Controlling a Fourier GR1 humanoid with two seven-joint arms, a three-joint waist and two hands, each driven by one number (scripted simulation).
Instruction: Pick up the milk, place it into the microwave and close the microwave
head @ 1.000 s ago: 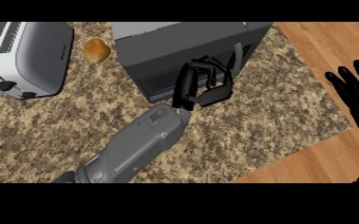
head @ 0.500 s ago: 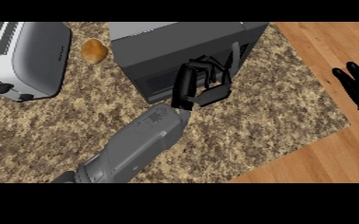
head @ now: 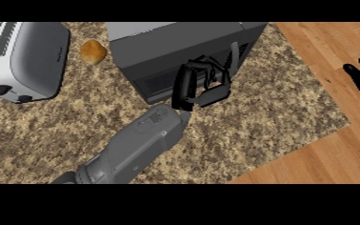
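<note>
You see a speckled granite countertop [head: 281, 109] filling most of the frame, with wooden flooring [head: 316, 162] at the right and lower right.

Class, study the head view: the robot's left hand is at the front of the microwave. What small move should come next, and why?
Probably a push forward with the left hand against the microwave door. The hand lies on the door's front with its fingers curled, no milk shows in it or on the counter, so closing seems to be what remains. The right hand shows only at the right edge.

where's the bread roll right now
In the head view the bread roll lies on the counter at upper left, in the gap between the toaster and the microwave.
</note>
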